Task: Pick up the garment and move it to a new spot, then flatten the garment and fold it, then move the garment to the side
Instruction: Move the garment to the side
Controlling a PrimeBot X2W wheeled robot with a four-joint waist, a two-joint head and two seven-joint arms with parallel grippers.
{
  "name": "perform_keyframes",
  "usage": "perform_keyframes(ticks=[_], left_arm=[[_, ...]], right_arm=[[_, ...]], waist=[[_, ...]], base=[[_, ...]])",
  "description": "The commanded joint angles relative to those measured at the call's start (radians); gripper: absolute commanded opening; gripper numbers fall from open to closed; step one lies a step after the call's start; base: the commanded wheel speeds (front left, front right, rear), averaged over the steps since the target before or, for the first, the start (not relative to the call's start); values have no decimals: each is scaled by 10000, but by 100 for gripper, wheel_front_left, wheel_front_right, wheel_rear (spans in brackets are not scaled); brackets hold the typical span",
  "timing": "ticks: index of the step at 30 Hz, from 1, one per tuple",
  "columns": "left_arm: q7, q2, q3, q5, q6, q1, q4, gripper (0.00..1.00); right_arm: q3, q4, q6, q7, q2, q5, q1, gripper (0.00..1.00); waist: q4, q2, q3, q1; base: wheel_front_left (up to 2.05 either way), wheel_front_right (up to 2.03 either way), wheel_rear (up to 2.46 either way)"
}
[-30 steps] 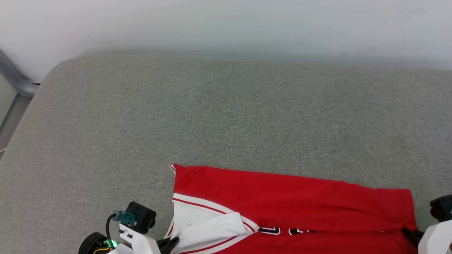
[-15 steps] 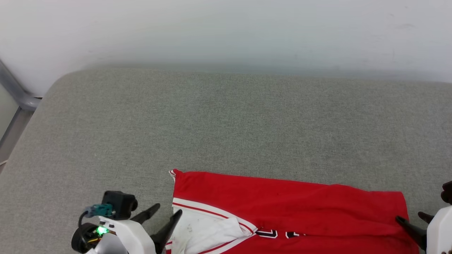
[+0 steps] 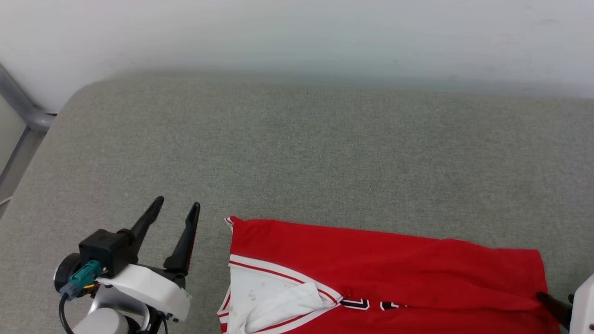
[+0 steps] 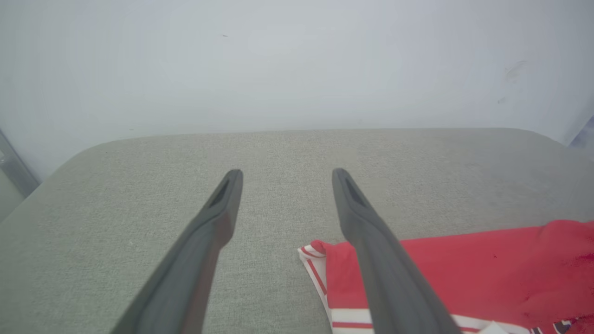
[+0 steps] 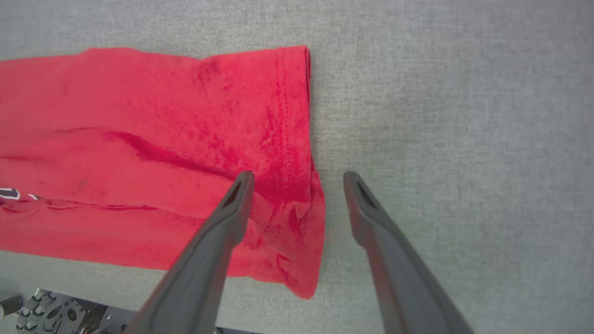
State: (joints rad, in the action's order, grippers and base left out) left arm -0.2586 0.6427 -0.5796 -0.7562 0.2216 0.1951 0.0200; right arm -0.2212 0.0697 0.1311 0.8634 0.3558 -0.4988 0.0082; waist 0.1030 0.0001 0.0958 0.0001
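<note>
The garment (image 3: 385, 264) lies flat on the grey fabric-covered desk (image 3: 297, 153), at its near edge and right of centre in the head view. It is a long red band with a white panel (image 3: 274, 297) edged in thin red-and-white stripes at its left end. Dark, white-edged lettering (image 3: 357, 304) sits low on the red cloth, but the bottom of the head view cuts it off and it cannot be read. A few small dark specks mark the white panel. In the right wrist view the red hem (image 5: 304, 116) runs straight, with a crumpled corner nearest the robot.

A second ago the left gripper (image 3: 178, 202) was clenched on the edge of the white panel. Now it is released and stands clear of the cloth, to the left of the garment's far left corner. The right gripper (image 5: 298, 175) was pinched at the right hem and has also let go. The garment itself lies much as it did.

The left gripper's two fingers are spread and point up and away over bare desk towards the pale wall (image 4: 297, 60). The right gripper straddles the hem from above with its fingers apart, one finger over red cloth and the other over bare desk. Whether either finger touches cannot be told.
</note>
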Motion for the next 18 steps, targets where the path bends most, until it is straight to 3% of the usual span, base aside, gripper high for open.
perform_keyframes(ticks=[1,6,18], left_arm=[[-58,-79,173,188,58,-18,-8,100],[-74,-630,1316,1250,-210,-375,257,100],[-75,-1455,2439,2440,-1388,-632,-15,100]], right_arm=[[-160,22,-9,87,-68,146,-141,100],[-685,272,-9,487,-571,508,-408,100],[-554,1688,-7,771,-1436,660,-560,100]], waist=[[58,-1,136,-1],[171,-1,514,-1],[275,-1,869,-1]], base=[[0,0,0],[0,0,0],[0,0,0]])
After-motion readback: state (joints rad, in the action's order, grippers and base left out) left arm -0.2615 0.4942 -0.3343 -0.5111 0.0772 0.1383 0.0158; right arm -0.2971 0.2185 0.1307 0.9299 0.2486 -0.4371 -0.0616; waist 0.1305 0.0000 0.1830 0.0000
